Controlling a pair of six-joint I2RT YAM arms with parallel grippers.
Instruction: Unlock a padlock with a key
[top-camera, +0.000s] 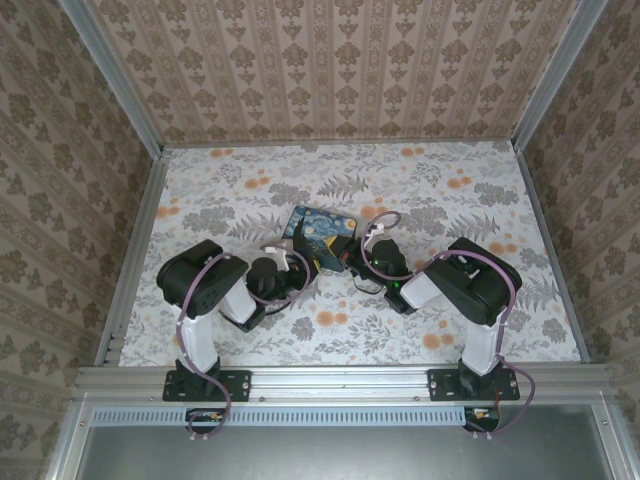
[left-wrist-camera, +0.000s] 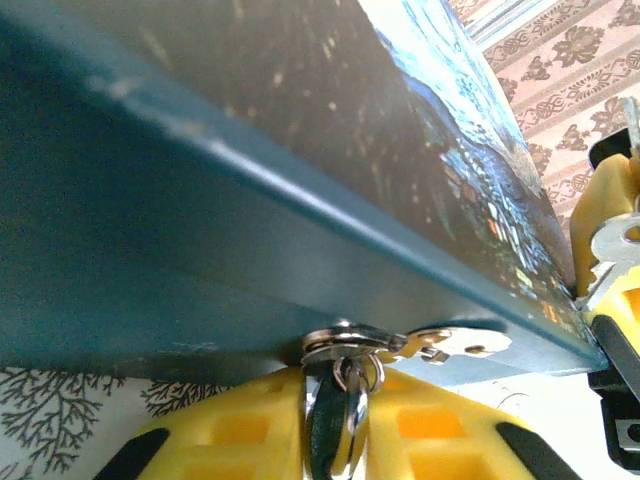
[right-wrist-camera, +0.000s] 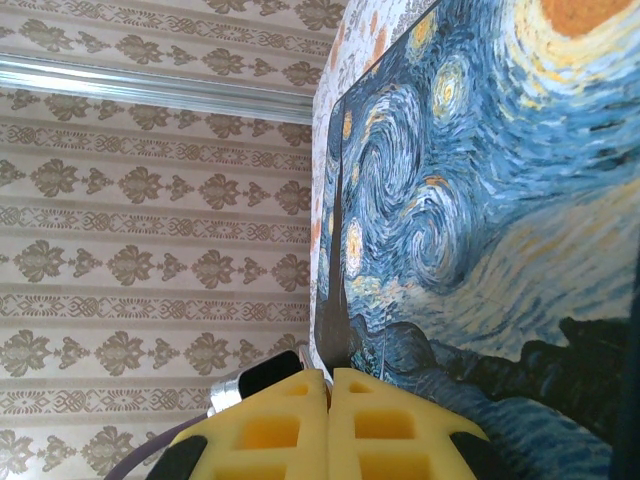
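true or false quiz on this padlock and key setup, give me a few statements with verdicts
1. The right pincer is shut on the key, a thin dark sliver. True.
2. The table has a floral print. True.
3. The left pincer is open and empty. False: it grips the padlock, with metal rings showing above its fingers.
4. The box sits in the table's far right corner. False: it lies near mid-table, between both pincers.

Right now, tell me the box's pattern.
The box bears blue-and-yellow Starry Night swirls; right wrist view shows it best.
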